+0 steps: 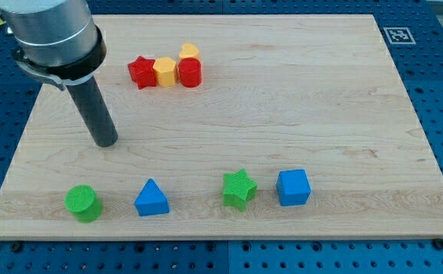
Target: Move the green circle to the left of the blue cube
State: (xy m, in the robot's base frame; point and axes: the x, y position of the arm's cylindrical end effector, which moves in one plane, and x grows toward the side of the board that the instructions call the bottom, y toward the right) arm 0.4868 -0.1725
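My tip [106,142] rests on the wooden board [297,91], holding nothing and touching no block, above the green circle [82,202] near the view's bottom left. The blue cube [293,187] sits well to the right, with a blue triangle [152,198] and green star [239,189] between. This looks like the approach step: I should get to the circle's left and push it rightward, skirting the triangle. No readable writing; only a fiducial marker [397,34] at top right

lab bench: blue perforated table [435,114], fiducial tag [398,34]
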